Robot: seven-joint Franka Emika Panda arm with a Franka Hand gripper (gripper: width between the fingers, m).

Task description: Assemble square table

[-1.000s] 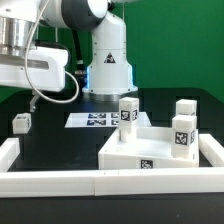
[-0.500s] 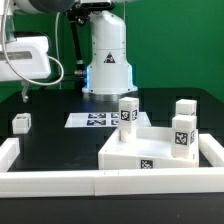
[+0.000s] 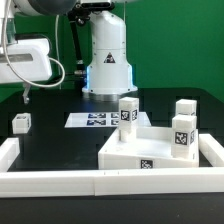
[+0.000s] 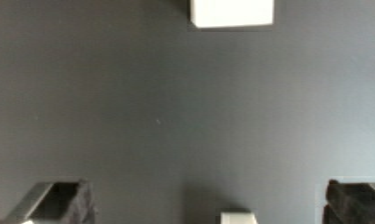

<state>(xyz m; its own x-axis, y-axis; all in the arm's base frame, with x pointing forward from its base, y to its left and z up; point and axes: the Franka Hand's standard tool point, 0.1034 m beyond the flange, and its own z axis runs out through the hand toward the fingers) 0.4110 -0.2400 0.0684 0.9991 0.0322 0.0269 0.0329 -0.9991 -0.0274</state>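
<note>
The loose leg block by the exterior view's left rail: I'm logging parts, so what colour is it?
White, with a black-and-white tag on its face; the leg block shows best in the exterior view.

Square tabletop (image 3: 150, 150) lower right with three leg blocks (image 3: 128, 111) upright on it; fourth leg block (image 3: 21, 123) far left; marker board (image 3: 92, 120) at center.

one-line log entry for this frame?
gripper: open, empty, above bare table | tabletop: three legs standing on it | fourth leg: loose, exterior view's left | marker board: flat
</note>
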